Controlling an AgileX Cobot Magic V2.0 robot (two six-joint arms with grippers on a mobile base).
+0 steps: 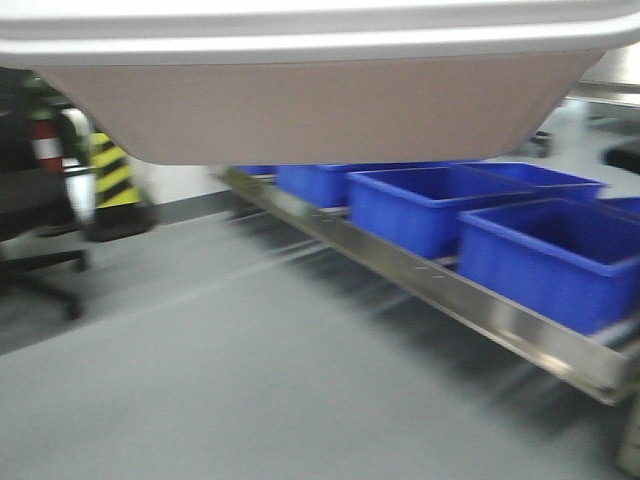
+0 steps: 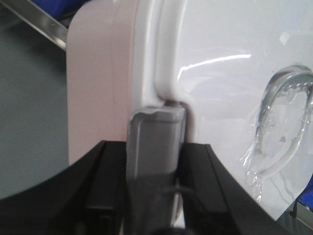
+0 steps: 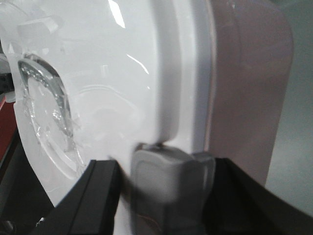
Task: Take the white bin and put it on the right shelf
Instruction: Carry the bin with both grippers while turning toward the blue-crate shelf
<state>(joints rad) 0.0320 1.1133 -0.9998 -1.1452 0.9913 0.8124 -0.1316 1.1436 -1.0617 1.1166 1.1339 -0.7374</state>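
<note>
Two tools grip white bin [image 1: 320,110], one on each side. Left tool [image 2: 156,134]: grey finger [image 2: 155,147] pressed on lid edge, pinching bin; other finger hidden. Right tool [image 3: 171,166]: grey finger [image 3: 168,181] tight on lid rim too. Bin up in air, at top of front view, over grey floor [image 1: 250,380]. Steel shelf [image 1: 470,300] low at right, holds blue crates [image 1: 420,205]. Bin not touching shelf. Front view blurry.

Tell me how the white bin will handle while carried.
Probably stiff: the white bin shows straight walls while lifted. Its glossy lid looks slippery, so the left gripper and right gripper might slide.
</note>
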